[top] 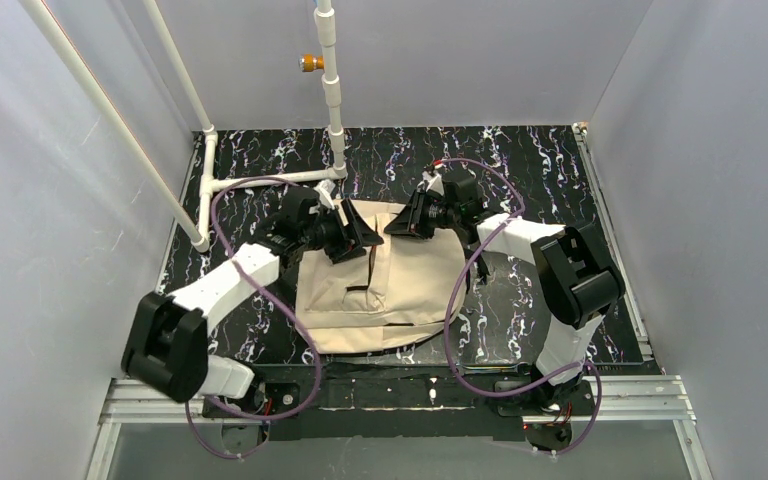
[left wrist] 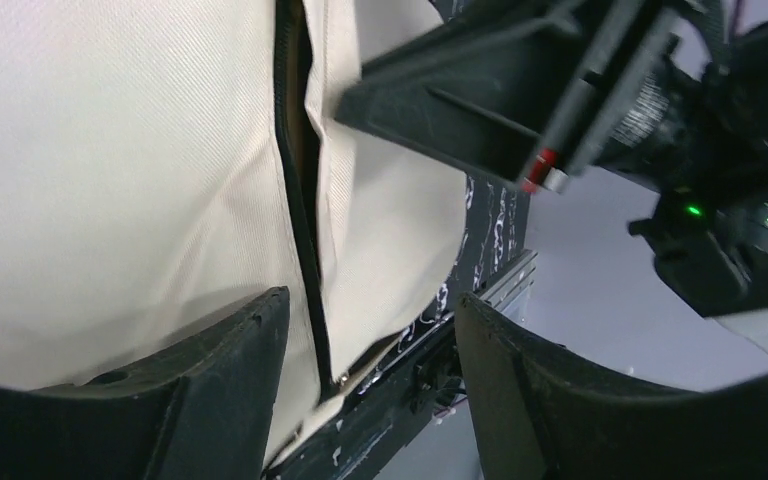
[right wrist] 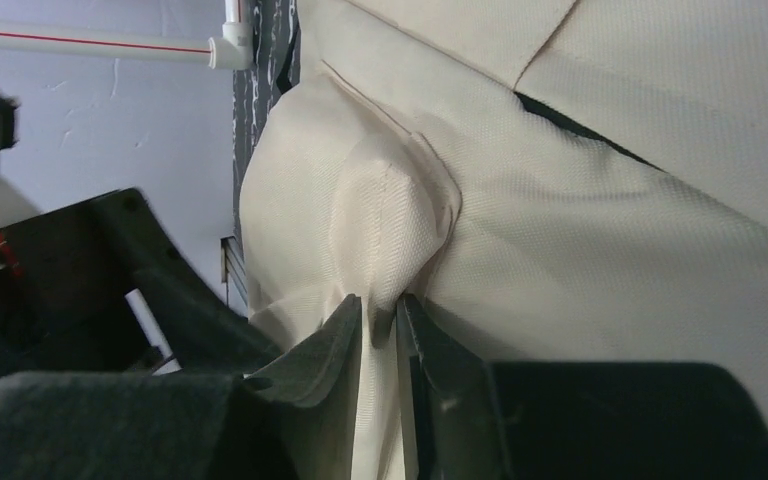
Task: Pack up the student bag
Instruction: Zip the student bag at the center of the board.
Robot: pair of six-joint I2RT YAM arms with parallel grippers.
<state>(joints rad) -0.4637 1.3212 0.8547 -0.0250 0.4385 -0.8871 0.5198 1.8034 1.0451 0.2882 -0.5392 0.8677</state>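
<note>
The beige student bag (top: 380,285) lies flat on the black marbled table, rounded top toward the arms. Its black zip (left wrist: 298,200) runs down the middle and gapes slightly. My left gripper (top: 360,232) hovers over the bag's far left part, jaws open and empty, both fingers (left wrist: 210,380) over the fabric. My right gripper (top: 400,226) is near the middle of the bag's far edge, shut on a pinched fold of the bag's fabric (right wrist: 385,220). In the left wrist view the right gripper (left wrist: 460,95) shows close above the bag.
A white pipe frame (top: 260,180) stands on the table (top: 520,170) behind and left of the bag. Purple cables (top: 460,310) loop from both arms over the bag's sides. Grey walls enclose the table; a metal rail (top: 620,385) runs along the near edge.
</note>
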